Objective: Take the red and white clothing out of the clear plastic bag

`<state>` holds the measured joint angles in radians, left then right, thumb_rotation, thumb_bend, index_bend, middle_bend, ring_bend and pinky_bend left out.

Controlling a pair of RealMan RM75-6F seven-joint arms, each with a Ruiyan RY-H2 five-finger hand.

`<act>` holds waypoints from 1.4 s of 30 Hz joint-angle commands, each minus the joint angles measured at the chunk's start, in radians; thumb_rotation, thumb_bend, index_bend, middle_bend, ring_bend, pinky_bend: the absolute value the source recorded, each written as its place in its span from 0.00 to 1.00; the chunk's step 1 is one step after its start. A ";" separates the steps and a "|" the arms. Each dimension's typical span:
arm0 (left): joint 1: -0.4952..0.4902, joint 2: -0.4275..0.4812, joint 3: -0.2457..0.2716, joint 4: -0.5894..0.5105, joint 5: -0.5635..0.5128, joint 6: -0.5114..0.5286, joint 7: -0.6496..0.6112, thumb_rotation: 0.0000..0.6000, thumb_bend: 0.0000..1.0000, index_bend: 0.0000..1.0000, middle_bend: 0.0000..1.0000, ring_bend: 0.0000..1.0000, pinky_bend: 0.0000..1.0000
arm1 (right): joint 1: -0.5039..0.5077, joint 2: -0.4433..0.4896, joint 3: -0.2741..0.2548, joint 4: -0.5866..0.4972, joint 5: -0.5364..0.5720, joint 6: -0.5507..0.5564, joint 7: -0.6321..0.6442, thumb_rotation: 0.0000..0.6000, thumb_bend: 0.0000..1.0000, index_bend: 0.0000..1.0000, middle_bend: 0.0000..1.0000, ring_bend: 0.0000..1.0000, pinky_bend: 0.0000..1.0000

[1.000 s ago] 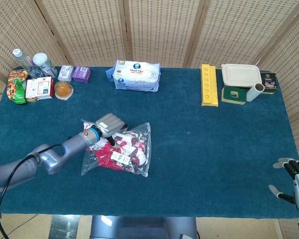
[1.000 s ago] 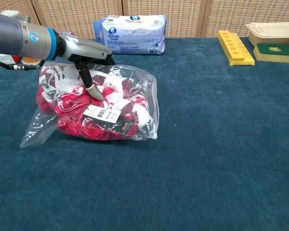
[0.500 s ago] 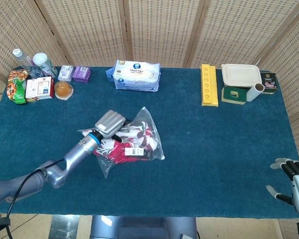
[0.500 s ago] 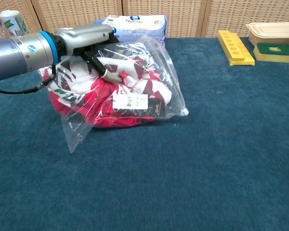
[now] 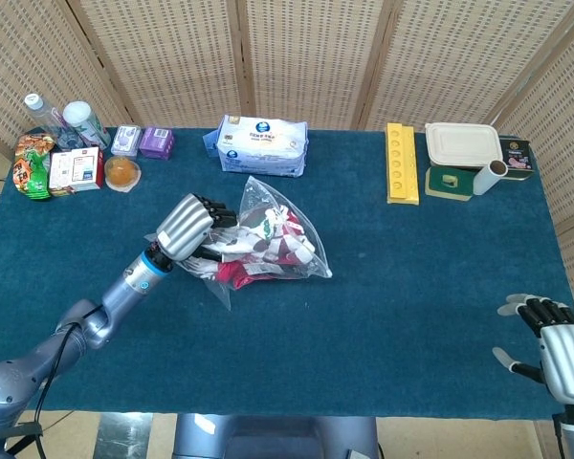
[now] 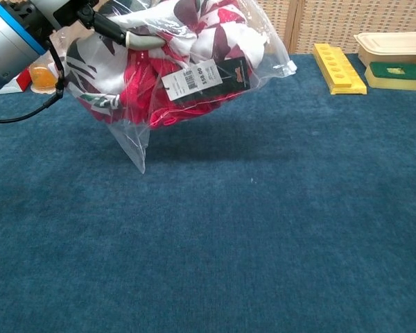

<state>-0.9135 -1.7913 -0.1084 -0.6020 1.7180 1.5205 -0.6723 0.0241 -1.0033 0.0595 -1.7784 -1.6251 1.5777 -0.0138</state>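
A: Hanging above the blue table (image 5: 411,287), the clear plastic bag (image 5: 292,251) is lifted, as its shadow on the cloth in the chest view shows. The red and white clothing (image 6: 187,66) is inside it, and a white price tag (image 6: 194,78) shows through the plastic.

B: Who holds it?

A: The left hand (image 5: 187,228). Its fingers (image 5: 218,212) are curled closed on the bag's end at 9 o'clock, and the rest of the bag points toward 3 o'clock. One loose corner of plastic hangs down toward the table.

B: And the right hand (image 5: 553,346)?

A: It is at the table's edge at about 4 o'clock from the bag, well apart from it. Its fingers are spread and it holds nothing.

B: What stands around?

A: At 12 o'clock from the bag, near the back edge, lies a pack of wipes (image 5: 262,145). Toward 2 o'clock there is a yellow tray (image 5: 401,163) and just beside it a white lidded box (image 5: 463,144). At 10 o'clock, in the far corner, stand bottles (image 5: 65,121) and small packets (image 5: 75,170).
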 commanded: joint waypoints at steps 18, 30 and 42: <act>-0.019 -0.100 0.017 0.221 0.018 0.243 -0.169 1.00 0.24 0.83 0.75 0.75 0.84 | 0.033 -0.020 0.012 0.007 0.003 -0.027 -0.005 1.00 0.17 0.39 0.32 0.30 0.30; -0.025 -0.072 0.046 0.171 0.024 0.273 -0.133 1.00 0.24 0.83 0.75 0.75 0.84 | 0.056 -0.021 0.025 0.031 -0.034 -0.010 0.008 1.00 0.16 0.38 0.32 0.30 0.30; -0.084 -0.047 0.073 0.085 0.068 0.278 -0.071 1.00 0.24 0.83 0.75 0.75 0.84 | 0.198 0.007 0.092 0.037 -0.103 -0.078 0.147 1.00 0.12 0.37 0.33 0.32 0.31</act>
<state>-0.9921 -1.8396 -0.0389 -0.5119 1.7817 1.8020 -0.7489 0.2084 -1.0045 0.1421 -1.7378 -1.7189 1.5113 0.1208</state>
